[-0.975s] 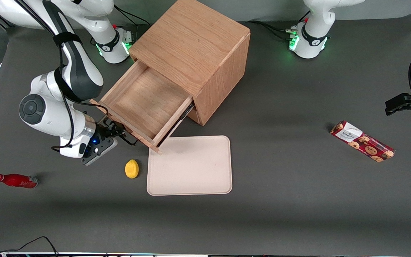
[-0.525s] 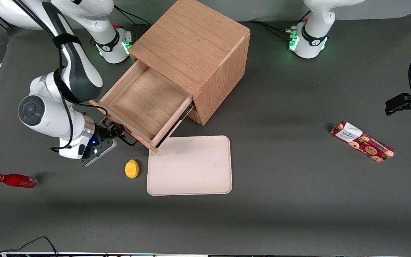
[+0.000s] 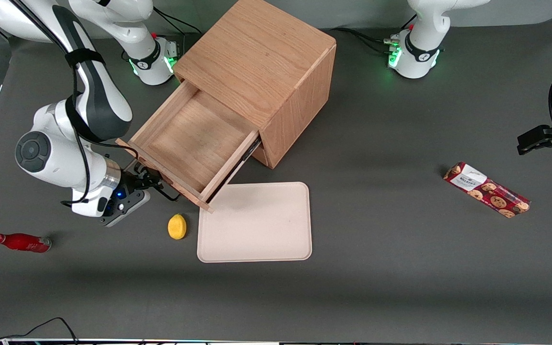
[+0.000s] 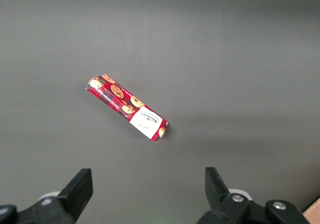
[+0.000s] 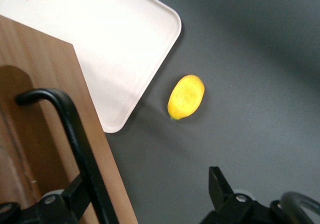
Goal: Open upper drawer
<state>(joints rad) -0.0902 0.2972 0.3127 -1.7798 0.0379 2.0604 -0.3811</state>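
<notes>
Counter (image 3: 400, 268) of dark grey carries the oak cabinet (image 3: 261, 62), whose upper drawer (image 3: 187, 139) stands pulled well out, its wooden box bare inside. Nearer the front camera lies a cream tray (image 3: 255, 223), with a lemon (image 3: 177, 226) beside it. The gripper (image 3: 149, 181) sits at the drawer front, fingers spread apart either side of the black bar handle (image 5: 80, 139).

what we cannot see well

in the front view, the gripper (image 3: 150, 183) sits at the front of the upper drawer (image 3: 187, 139), and the wrist mostly hides its fingers. the drawer's front face is turned away. the cabinet (image 3: 257, 57) is cut off at the top edge. in the right wrist view, the black handle (image 5: 75, 129) and tray (image 5: 100, 43) run off the picture.
</notes>
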